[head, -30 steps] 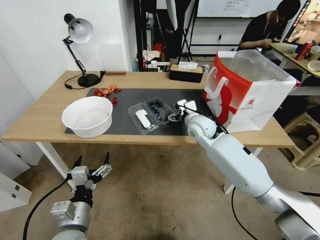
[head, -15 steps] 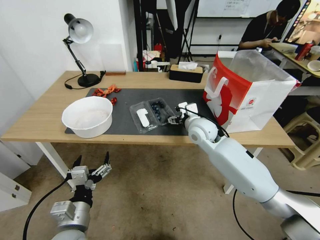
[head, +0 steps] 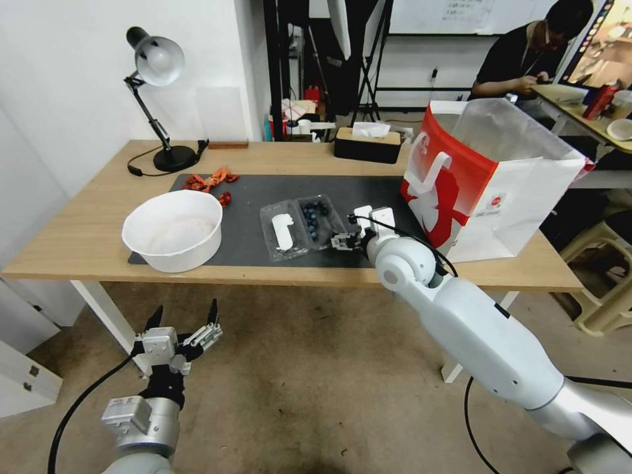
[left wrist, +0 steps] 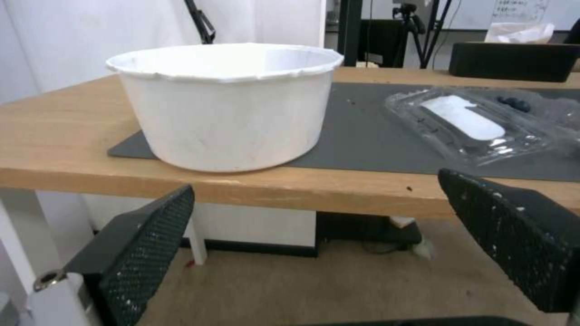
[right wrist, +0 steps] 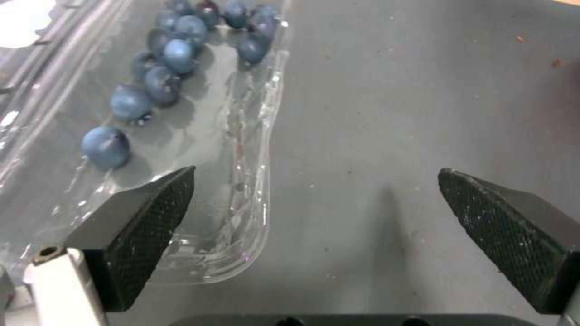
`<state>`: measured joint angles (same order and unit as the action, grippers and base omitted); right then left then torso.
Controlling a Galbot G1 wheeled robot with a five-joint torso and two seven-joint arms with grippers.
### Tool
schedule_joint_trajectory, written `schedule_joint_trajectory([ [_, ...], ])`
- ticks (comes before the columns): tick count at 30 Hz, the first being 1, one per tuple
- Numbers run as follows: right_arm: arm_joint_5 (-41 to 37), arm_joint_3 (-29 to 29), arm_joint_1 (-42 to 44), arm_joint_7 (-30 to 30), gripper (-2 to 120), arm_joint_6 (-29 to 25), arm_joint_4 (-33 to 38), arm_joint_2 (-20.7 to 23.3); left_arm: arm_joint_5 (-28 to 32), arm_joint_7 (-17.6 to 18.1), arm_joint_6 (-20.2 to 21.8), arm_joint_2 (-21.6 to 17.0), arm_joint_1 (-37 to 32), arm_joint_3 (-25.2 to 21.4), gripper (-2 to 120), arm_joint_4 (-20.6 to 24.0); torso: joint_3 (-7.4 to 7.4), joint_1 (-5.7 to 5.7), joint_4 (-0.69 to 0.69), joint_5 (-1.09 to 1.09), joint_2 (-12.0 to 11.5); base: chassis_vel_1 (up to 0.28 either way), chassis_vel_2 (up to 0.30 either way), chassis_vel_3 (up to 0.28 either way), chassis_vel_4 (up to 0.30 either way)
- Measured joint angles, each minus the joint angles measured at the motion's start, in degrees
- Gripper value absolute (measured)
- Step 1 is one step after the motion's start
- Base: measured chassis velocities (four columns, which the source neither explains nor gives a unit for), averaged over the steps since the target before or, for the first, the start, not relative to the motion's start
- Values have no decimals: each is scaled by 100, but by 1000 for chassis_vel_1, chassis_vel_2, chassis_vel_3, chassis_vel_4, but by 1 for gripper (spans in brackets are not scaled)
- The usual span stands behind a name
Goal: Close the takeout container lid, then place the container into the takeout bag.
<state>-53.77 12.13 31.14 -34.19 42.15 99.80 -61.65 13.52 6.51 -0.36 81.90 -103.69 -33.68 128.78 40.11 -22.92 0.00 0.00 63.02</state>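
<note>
Takeout container rim sits between wide-spread right gripper fingers.

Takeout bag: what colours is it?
Red and white takeout bag, silvery inside; the head view shows it best.

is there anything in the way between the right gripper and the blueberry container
Nothing visible. The right gripper is open at the near right edge of the takeout container, one finger over its clear rim, the other over the bare mat. The lid lies open, flat.
</note>
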Motion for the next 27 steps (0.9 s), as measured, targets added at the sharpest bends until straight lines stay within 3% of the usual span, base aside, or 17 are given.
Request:
schedule_joint_trajectory([
  [27, -202, -53, 306, -91, 100, -2, 502, 11, -92, 23, -28, 61, -35, 30, 100, 107, -1, 0, 0, 0, 0, 0, 0, 0, 0],
])
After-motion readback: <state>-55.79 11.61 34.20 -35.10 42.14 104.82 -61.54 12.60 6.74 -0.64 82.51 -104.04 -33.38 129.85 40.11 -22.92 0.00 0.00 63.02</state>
